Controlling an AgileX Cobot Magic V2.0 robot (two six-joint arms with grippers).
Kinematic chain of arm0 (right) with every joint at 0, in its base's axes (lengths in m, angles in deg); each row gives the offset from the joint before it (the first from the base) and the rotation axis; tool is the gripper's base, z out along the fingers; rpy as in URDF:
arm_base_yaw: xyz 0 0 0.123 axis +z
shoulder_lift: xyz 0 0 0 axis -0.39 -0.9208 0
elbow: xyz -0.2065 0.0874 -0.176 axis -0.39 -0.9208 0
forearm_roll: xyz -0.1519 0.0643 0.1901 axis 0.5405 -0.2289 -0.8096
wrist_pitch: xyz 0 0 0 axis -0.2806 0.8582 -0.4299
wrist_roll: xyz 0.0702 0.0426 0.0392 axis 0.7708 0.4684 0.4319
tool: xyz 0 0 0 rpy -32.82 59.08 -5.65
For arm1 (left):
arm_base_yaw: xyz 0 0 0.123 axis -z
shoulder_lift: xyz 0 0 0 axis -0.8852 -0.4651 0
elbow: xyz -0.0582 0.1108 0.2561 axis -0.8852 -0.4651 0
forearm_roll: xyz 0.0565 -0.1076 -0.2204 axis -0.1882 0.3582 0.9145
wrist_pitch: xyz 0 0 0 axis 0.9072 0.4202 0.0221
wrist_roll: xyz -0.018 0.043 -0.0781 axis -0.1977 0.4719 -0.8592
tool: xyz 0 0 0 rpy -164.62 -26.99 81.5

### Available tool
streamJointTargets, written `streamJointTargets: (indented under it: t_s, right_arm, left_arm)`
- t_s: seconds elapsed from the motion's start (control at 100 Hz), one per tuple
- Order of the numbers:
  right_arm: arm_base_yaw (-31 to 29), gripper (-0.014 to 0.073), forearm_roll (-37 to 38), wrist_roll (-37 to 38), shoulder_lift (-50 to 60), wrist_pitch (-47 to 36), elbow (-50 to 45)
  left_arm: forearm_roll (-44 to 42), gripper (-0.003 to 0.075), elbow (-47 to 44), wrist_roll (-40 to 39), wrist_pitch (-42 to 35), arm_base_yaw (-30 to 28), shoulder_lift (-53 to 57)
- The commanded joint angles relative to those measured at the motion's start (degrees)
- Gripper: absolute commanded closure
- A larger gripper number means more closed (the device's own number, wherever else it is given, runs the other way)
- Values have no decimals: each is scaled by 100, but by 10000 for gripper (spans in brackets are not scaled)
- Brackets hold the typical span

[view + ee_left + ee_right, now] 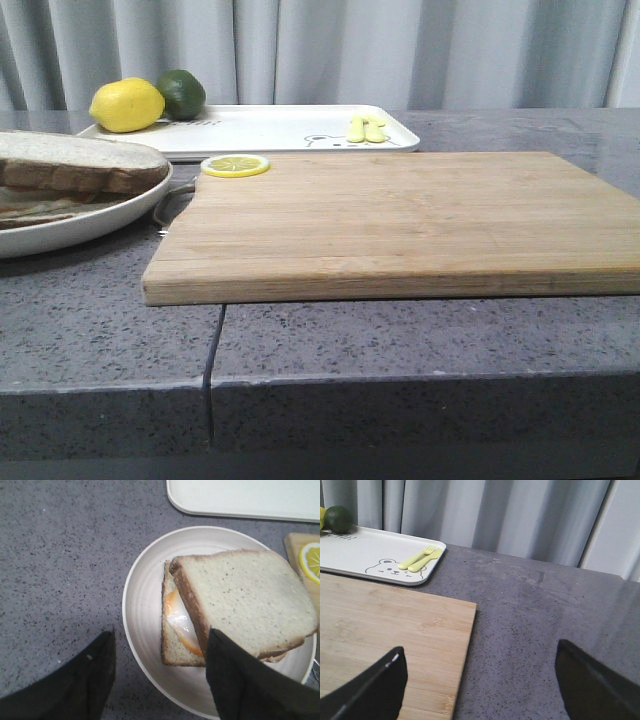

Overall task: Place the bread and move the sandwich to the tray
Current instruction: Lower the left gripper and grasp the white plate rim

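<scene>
The thick bread [250, 595] lies slanted on top of the flatter slice [175, 650] with the fried egg [177, 617], on the round white plate [145, 600]. This sandwich shows at the far left of the front view [80, 155]. My left gripper [160, 675] is open above the plate's near side; one finger [250, 680] overlaps the bread's edge, the other hangs over the countertop. The white tray [280, 128] lies at the back. My right gripper [480, 680] is open and empty over the cutting board's right edge. Neither gripper shows in the front view.
A wooden cutting board [400, 220] fills the middle, with a lemon slice [235, 165] on its far left corner. On the tray sit a lemon [127, 104], a lime [181, 93] and a yellow fork and spoon [366, 129]. Grey curtains hang behind.
</scene>
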Motion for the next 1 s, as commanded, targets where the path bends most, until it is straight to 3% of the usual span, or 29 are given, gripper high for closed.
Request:
streamJointTargets:
  t_s: [0.0,0.14,0.15,0.99]
  right_arm:
    - [-33,-10,13,7,-35,-484,150]
    - [-33,-10,13,7,-35,-465,150]
    - [-33,42,13,7,-35,-466,150]
    - [-33,42,13,7,-35,-466,150]
  left_arm:
    - [41,353,198,-158,-513,1,-183]
    - [48,353,198,-272,-678,1,-481]
    - [48,353,198,-289,-693,1,-504]
    - [91,353,198,-450,-1014,1,-1331]
